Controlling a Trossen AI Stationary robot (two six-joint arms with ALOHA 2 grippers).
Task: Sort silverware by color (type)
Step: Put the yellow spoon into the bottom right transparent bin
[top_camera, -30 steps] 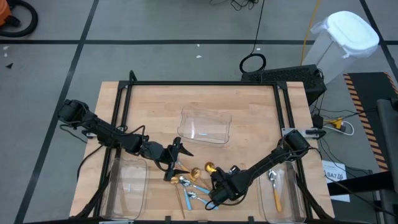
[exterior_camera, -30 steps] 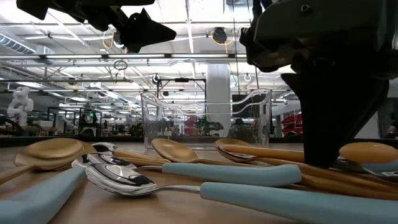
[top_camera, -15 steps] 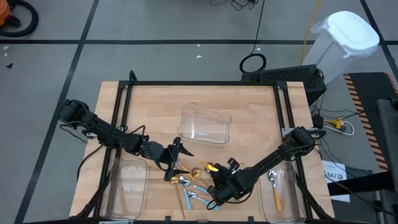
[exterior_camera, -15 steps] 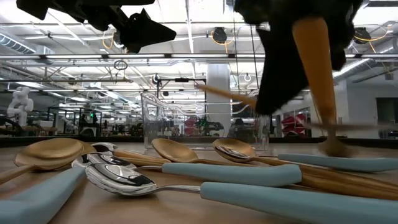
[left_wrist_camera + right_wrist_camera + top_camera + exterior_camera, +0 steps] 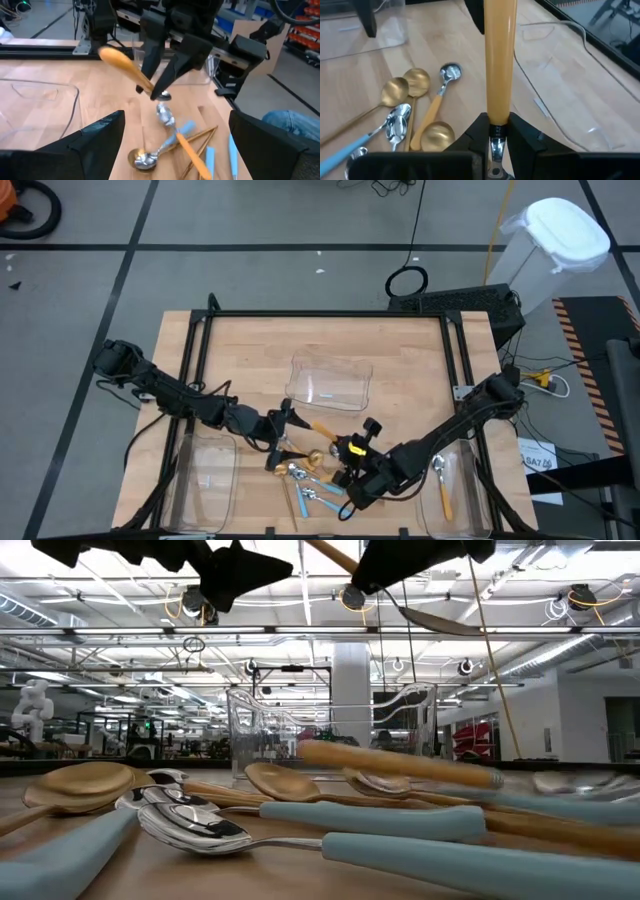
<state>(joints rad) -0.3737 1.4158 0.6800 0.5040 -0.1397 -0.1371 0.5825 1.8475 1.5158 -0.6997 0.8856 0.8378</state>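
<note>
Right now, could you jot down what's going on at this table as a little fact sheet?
Right end effector: shut on orange-handled spoon, lifted above the pile
Left end effector: open, hovering beside the pile
Spoon pile: blue-handled, orange-handled and gold spoons, mixed on the table's near edge
Right tray: holds one orange-handled spoon
Middle tray: no spoons visible
</note>
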